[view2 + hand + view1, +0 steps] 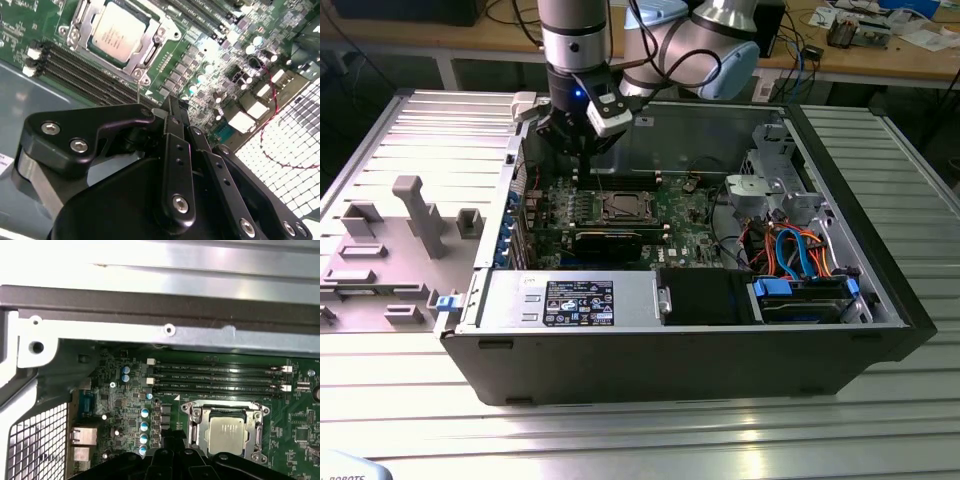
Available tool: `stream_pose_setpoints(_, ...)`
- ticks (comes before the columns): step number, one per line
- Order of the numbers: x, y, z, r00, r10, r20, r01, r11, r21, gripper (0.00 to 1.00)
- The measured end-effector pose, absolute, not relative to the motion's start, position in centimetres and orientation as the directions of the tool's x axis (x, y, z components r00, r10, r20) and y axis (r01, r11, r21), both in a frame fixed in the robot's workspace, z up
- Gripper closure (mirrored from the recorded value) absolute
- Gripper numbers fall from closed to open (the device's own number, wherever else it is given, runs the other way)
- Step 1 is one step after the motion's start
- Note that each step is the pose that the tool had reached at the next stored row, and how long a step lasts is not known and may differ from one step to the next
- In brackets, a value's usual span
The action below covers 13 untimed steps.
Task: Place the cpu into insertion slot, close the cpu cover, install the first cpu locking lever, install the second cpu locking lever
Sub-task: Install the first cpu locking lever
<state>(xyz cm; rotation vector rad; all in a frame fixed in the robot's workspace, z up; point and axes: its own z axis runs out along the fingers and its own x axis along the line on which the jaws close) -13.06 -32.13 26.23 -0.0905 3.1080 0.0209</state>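
I see the cpu [116,32] seated in the insertion slot [623,207], with the cpu cover [151,54] folded down around it. My gripper [166,109] hangs just beside the socket, clenched on nothing. I cannot tell whether either locking lever is latched.

Cpu [118,35]: small flat square chip with a dull silver-grey top, seated level in the insertion slot [607,207], print side up. The slot is a square, pale-rimmed socket mid green motherboard, just beside the long black memory slots. Cpu cover [225,407]: thin silvery frame lying flat around the chip, whose top shows through its square opening.
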Motion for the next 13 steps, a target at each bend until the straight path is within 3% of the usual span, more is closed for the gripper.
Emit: stream_pose_setpoints(13, -12.88, -31.06, 26.2, -0.997, -0.072, -0.035, -0.073, 0.997, 0.012, 0.89)
